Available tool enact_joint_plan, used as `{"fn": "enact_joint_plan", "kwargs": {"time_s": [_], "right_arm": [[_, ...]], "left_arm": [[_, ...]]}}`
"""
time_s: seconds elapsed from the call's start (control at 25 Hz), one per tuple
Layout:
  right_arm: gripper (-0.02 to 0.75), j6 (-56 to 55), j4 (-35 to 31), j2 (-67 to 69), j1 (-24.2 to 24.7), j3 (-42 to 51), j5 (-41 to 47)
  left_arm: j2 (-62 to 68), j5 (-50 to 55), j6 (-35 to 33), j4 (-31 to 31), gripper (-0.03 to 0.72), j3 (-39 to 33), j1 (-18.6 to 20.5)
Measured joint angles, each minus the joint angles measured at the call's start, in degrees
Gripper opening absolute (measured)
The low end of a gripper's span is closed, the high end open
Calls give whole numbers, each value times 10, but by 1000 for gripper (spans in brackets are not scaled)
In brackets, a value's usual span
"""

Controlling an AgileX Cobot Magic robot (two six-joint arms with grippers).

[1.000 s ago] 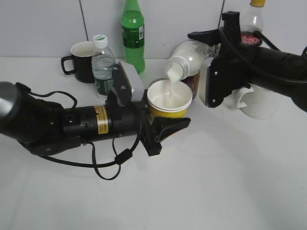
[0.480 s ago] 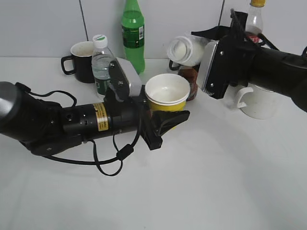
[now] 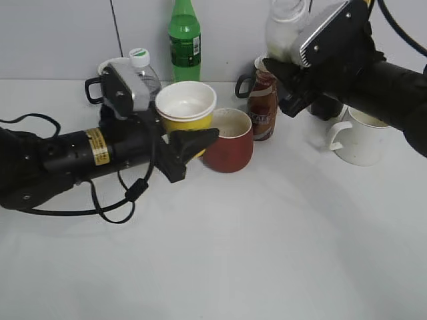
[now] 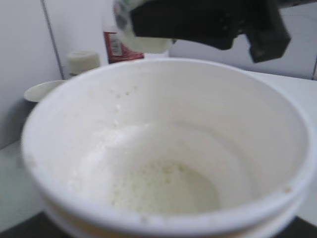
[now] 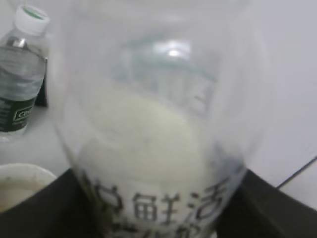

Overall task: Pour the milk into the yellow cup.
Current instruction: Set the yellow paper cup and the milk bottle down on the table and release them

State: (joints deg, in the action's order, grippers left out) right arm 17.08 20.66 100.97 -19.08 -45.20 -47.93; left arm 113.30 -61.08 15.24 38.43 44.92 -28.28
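The left gripper (image 3: 190, 143) is clamped on the yellow cup (image 3: 186, 110) and holds it off the table, just in front of the water bottle (image 3: 142, 70) and beside the red mug (image 3: 229, 141). You can confirm the contents in the left wrist view: milk (image 4: 163, 191) pools at the bottom of the cup, with froth on the white inner wall, well below the rim.

The right gripper (image 3: 293, 67) grips the milk bottle (image 3: 285, 23), which stands raised and near upright at the top of the exterior view, well apart from the cup. In the right wrist view the bottle (image 5: 158, 124) fills the frame; a small amount of milk remains low inside, and the upper part is clear.

Treat the pour as done or paused: milk is in the cup and no stream shows. What remains, as a judgement, is to set the cup and the bottle down on the table (image 3: 267, 253). Whether the remainder should also be poured cannot be told from these views.
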Motion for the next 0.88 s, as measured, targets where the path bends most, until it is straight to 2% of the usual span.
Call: {"fn": "enact_joint_plan", "kwargs": {"time_s": [0.08,0.2,0.36,0.6,0.88], "right_arm": [[429,-40,-35,0,0,11,7],[429,-87,-75,0,0,39,14],[429,-124,-96,3,0,80,15],[429,-143,-133,58,0,110,-12],[429,-145,-153,146,0,111,-114]], "left_arm": [[-18,0,0,-3,432,-28,38],[-24,0,0,-10,432,-51,75],[-22,4,0,-32,432,-70,120],[15,4,-30,-76,432,-71,137],[92,-47,-65,-93,432,-71,137]]}}
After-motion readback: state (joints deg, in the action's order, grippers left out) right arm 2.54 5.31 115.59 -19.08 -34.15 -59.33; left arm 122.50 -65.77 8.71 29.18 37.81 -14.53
